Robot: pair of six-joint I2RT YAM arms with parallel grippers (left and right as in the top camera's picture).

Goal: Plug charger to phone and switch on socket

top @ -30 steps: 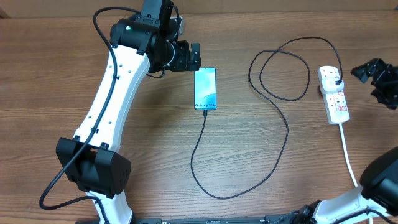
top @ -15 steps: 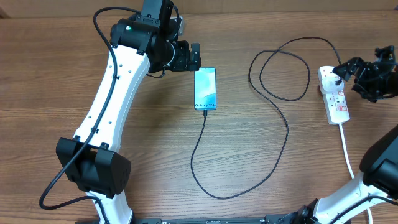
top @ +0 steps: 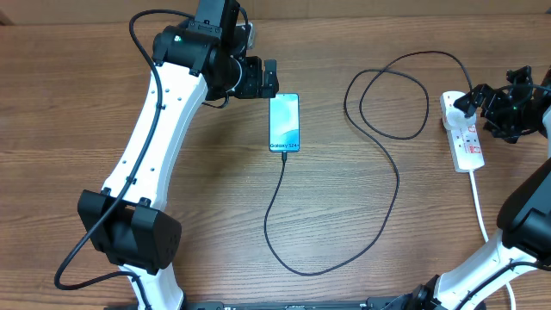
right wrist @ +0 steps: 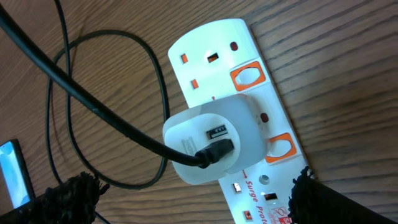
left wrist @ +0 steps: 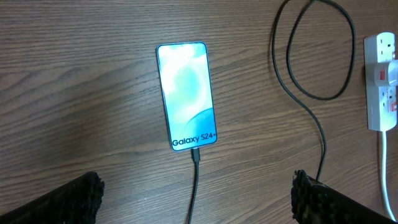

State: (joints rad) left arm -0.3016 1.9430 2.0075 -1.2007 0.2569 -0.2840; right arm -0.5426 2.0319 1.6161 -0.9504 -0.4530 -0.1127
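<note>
Slim teal-screened phone [top: 285,122], upper centre, thin black charger cable [top: 398,185] plugged in.
Left gripper [left wrist: 198,198] and right gripper [right wrist: 189,198] both spread open, the right over the white oblong power strip [top: 463,138] at right edge.

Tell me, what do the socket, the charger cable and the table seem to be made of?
The socket: likely hard white plastic, smooth, slightly glossy. The charger cable: probably a rubbery black sheath, matte, bending in soft loops. The table: wood or wood-look laminate; grain lines show.
</note>
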